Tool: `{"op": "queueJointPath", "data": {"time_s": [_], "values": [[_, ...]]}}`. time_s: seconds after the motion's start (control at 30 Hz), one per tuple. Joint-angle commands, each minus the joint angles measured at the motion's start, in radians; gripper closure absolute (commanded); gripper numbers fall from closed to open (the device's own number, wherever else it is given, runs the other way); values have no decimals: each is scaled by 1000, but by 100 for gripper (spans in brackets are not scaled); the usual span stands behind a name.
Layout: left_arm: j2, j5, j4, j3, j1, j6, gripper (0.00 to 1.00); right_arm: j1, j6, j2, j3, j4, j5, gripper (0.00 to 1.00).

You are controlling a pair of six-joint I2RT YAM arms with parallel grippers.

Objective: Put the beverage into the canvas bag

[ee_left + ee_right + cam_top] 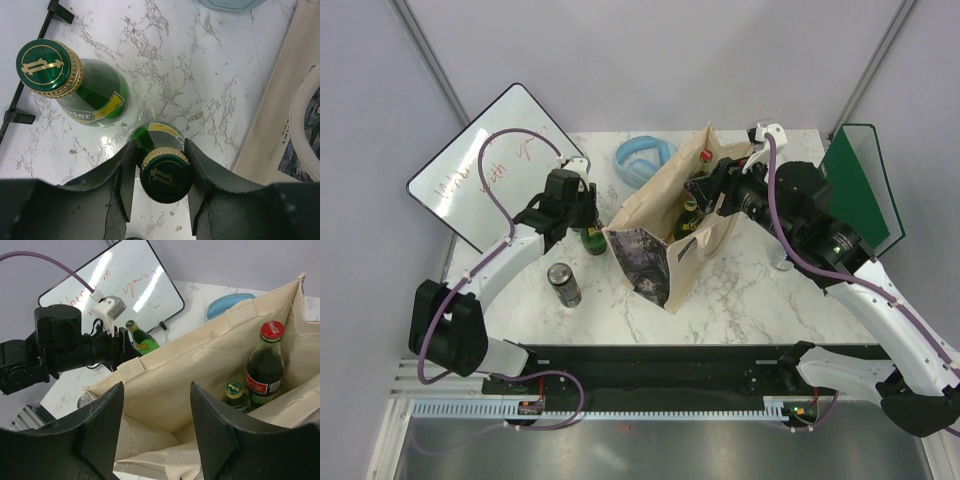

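The beige canvas bag (650, 215) stands open mid-table and also shows in the right wrist view (175, 380). Inside it are a red-capped cola bottle (265, 365) and a green bottle (235, 395). My left gripper (160, 145) is part open around the neck of an upright green glass bottle (165, 175) standing on the table just left of the bag. A second green bottle (75, 85) stands free beside it. In the top view my left gripper (582, 212) has one green bottle (592, 238) at its tips. My right gripper (156, 390) is open and empty over the bag's mouth.
A silver drink can (563, 285) stands near the front left of the bag. A whiteboard (485, 165) leans at the back left. A light blue object (642, 157) lies behind the bag. A green board (860, 190) stands at the right edge.
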Motion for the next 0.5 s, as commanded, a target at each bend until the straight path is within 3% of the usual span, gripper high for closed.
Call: {"op": "queueJointPath", "data": {"time_s": [0.0, 0.13, 0.3, 0.37, 0.47], "values": [[-8, -11, 84, -32, -11, -6, 51, 2, -21, -12, -8, 40, 29, 37], [-17, -13, 129, -51, -19, -9, 40, 2, -22, -9, -18, 40, 26, 37], [-5, -25, 141, -67, -20, -24, 36, 2, -21, -20, -21, 41, 29, 37], [-5, -25, 141, -76, -22, -31, 39, 4, -19, -23, -18, 40, 30, 37], [-15, -25, 143, -85, -23, -38, 53, 2, -19, -24, -20, 41, 32, 37]]}}
